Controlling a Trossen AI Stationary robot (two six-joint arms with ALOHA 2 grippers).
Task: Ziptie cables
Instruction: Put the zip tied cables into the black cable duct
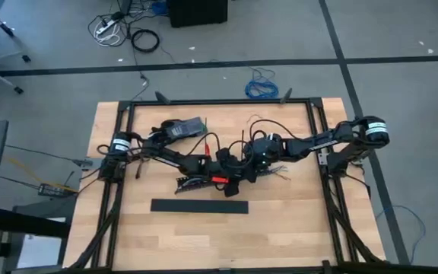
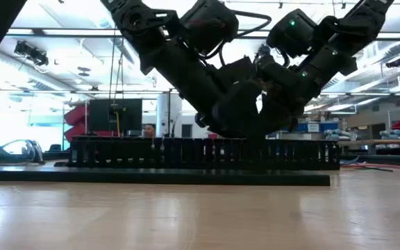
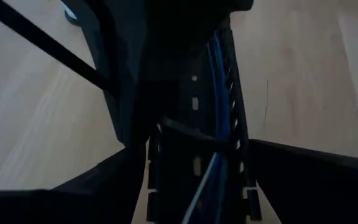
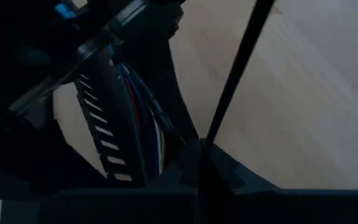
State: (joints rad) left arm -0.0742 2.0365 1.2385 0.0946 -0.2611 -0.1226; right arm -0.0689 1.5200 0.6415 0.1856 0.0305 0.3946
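Your left claw (image 1: 217, 171) and right claw (image 1: 243, 173) meet mid-desk over the cables (image 3: 219, 106), a ziptie (image 4: 235, 81) apparently held by the right one, grips unreadable, nothing visibly cinched yet.

Two arms (image 1: 173, 156); one slotted channel (image 1: 199, 205); perhaps one ziptie (image 4: 232, 87).

Both arms crowd right behind the slotted channel (image 1: 199, 205), blocking the middle; the wooden surface (image 1: 280, 236) in front of it is open.
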